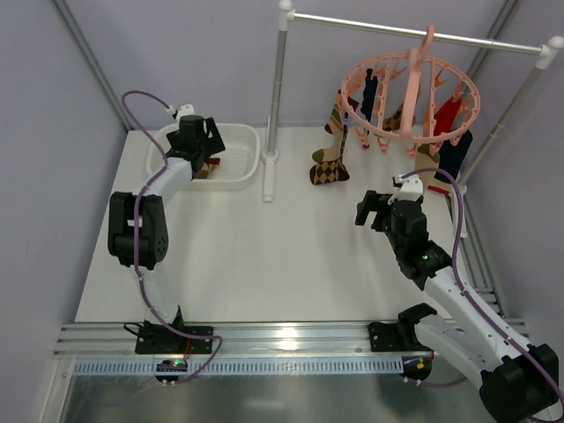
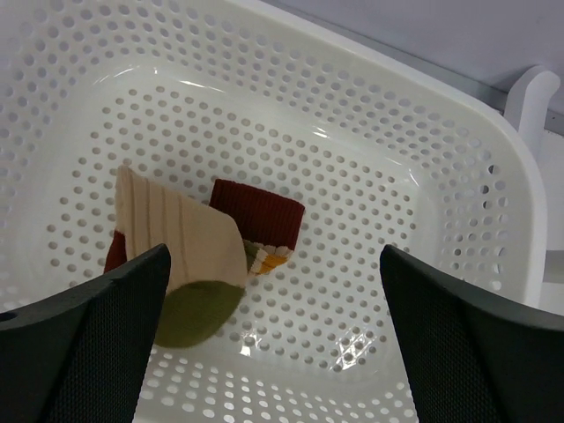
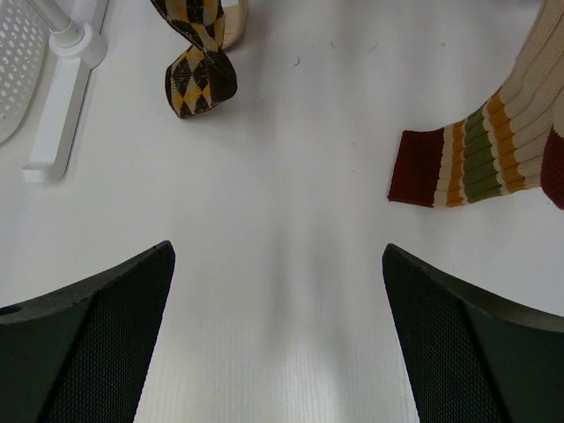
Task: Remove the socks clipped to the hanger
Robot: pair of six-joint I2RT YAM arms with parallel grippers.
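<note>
Here, the perforated white basket [image 2: 423, 115] holds a folded striped sock [image 2: 181, 238].

We see a glossy white perforated plastic basket [image 2: 423, 106] holding a soft ribbed knit sock [image 2: 181, 233]. The table [image 3: 291, 220] looks smooth, faintly shiny. The right gripper [image 3: 278, 251] has matt black, mesh-textured fingers [image 3: 84, 352]. The hanger [image 1: 413, 101] is smooth pink plastic.

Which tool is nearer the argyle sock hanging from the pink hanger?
Right. The right tool sits just right of the argyle sock; the left tool is farther left, over the white basket.
</note>
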